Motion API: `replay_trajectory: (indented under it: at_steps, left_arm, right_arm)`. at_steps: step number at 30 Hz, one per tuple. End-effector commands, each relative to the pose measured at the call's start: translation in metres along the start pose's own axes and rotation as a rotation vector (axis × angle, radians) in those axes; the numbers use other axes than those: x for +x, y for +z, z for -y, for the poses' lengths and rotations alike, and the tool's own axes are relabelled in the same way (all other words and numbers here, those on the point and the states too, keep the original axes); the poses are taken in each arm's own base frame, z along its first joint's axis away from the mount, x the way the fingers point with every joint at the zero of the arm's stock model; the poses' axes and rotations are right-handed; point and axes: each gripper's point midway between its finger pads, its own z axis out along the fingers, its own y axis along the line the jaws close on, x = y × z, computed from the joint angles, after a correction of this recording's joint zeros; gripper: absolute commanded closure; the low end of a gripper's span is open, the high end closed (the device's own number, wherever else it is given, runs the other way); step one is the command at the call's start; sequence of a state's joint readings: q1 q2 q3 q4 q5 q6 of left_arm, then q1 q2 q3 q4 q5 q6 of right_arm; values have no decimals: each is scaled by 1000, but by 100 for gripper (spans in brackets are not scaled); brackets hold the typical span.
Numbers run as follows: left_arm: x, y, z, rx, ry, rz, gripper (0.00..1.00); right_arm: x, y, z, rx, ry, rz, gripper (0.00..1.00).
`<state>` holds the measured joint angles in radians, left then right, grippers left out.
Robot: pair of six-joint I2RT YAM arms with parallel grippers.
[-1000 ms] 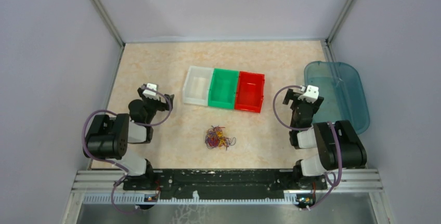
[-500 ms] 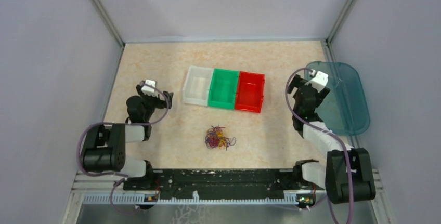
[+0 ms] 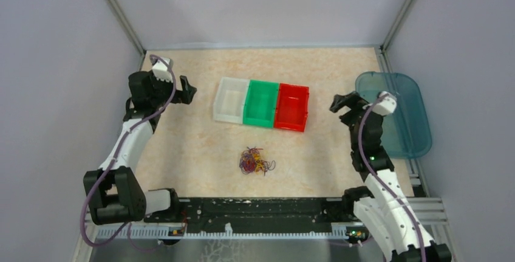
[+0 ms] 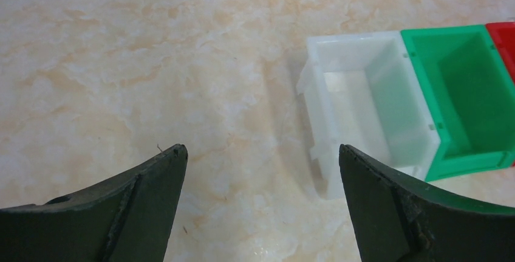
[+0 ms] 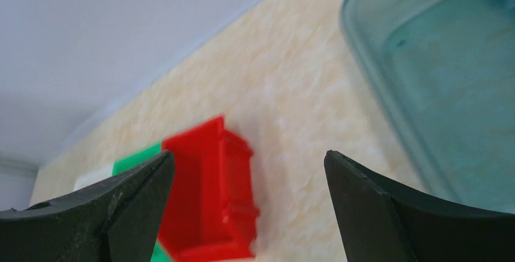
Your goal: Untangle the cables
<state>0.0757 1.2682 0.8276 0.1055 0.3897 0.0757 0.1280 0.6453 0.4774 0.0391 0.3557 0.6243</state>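
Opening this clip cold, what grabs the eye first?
A tangle of red, yellow and dark cables lies mid-table, nearer the arms. Beyond it stand a white bin, green bin and red bin in a row, with a teal tray at the right edge. The left gripper and right gripper flank them, jaws open, empty.

The table (image 3: 182, 146) has a pale, beige marbled top. Three open bins stand on it touching in a row toward the far side: a white bin (image 3: 231, 100) on the left, a green bin (image 3: 261, 104) in the middle and a red bin (image 3: 291, 107) on the right. The cables (image 3: 255, 162) lie in one small tangled heap nearer the front, apart from the bins, and a translucent teal tray (image 3: 407, 122) lies at the right edge.
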Motion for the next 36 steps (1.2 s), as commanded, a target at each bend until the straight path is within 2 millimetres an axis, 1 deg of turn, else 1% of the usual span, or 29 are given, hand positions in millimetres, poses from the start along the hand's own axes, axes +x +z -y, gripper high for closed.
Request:
replay_trajectory:
  at_steps: [1,2,4,6,7,9,11,13,15,16,19,22,26,30,34,36]
  left_arm:
    - [5,-26,24,98,-29,-141,0]
    - [3,-28,25,102,-18,-152,0]
    - [0,-34,25,109,9,-178,0]
    - [-2,-39,26,114,26,-207,0]
    - [-1,-41,27,122,35,-226,0]
    - [3,-46,30,143,38,-259,0]
    - [9,-51,36,178,41,-287,0]
    - [12,-54,42,205,42,-296,0]
    - [13,-58,48,237,45,-298,0]
    - [14,-59,49,245,43,-300,0]
    - [15,-61,55,276,40,-298,0]
    - [13,-61,60,303,33,-293,0]
    - [12,-62,69,355,12,-281,0]
    - [13,-62,74,387,-5,-283,0]
    - [14,-64,74,385,9,-280,0]
    - [13,-64,74,383,14,-277,0]
  right_arm:
    - [53,-29,-57,-215,-105,-280,9]
    - [61,-38,-68,-261,-134,-311,15]
    - [83,-60,-87,-360,-177,-401,24]
    - [113,-85,-102,-459,-192,-533,34]
    - [129,-96,-107,-488,-205,-594,37]
    - [161,-121,-117,-547,-244,-704,40]
    - [187,-145,-129,-619,-272,-781,42]
    - [207,-162,-140,-682,-282,-833,42]
    - [222,-172,-150,-750,-264,-885,43]
    - [230,-172,-151,-757,-271,-905,44]
    - [246,-169,-153,-747,-295,-941,47]
    - [255,-166,-158,-753,-292,-950,47]
    - [270,-154,-156,-742,-290,-983,47]
    - [273,-141,-158,-761,-241,-995,47]
    - [271,-142,-164,-815,-219,-987,48]
    - [272,-143,-165,-836,-211,-989,52]
